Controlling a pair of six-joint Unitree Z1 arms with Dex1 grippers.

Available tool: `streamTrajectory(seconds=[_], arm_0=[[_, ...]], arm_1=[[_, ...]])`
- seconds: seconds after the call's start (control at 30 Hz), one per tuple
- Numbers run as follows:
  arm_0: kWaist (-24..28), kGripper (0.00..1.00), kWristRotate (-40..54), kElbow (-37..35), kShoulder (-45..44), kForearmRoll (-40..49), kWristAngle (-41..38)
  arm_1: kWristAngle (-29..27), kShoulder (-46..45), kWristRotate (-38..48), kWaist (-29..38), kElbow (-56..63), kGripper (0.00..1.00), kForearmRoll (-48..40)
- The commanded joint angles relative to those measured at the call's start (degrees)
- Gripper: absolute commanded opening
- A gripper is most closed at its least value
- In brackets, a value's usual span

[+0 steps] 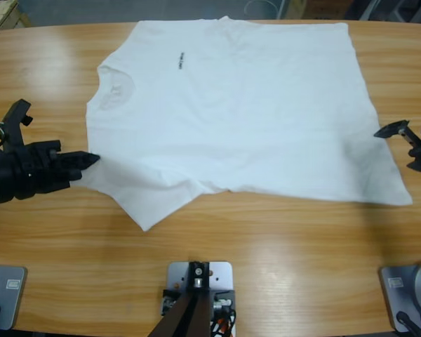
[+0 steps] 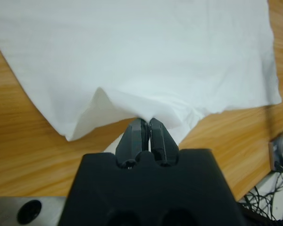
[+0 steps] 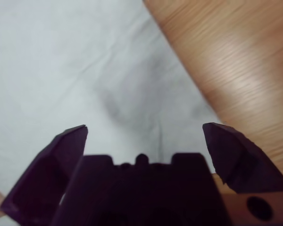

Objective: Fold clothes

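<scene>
Cloth of the T-shirt (image 1: 238,105) is pinched tight in the left gripper (image 1: 91,160), so lift slowly while the right gripper (image 3: 144,136) waits wide open.

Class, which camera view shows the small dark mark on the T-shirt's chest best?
The high view: it takes in the whole T-shirt spread on the table, with the mark near the neck. The left wrist view shows only cloth at the shut left gripper, no mark. The right wrist view shows plain cloth beyond the open right gripper.
</scene>
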Motion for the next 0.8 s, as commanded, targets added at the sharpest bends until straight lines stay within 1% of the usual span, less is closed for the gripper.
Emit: streamTrajectory(seconds=[0.03, 0.33, 0.57, 0.8], arm_0=[[2.4, 0.0, 2.5, -2.5, 3.2, 0.8, -2.4], [2.5, 0.0, 3.0, -3.7, 4.0, 0.8, -3.0], [6.0, 0.0, 5.1, -4.3, 3.7, 0.8, -5.2], [6.3, 0.0, 5.7, -4.4, 4.9, 0.9, -6.1]], arm_1=[[-2.8, 0.3, 2.0, 1.6, 0.8, 1.0, 3.0], [-2.6, -0.5, 2.1, 1.6, 0.6, 1.0, 3.6], [-2.5, -0.3, 2.2, 1.6, 0.6, 1.0, 3.8], [-2.9, 2.2, 3.6, 3.0, 0.9, 1.0, 4.0]])
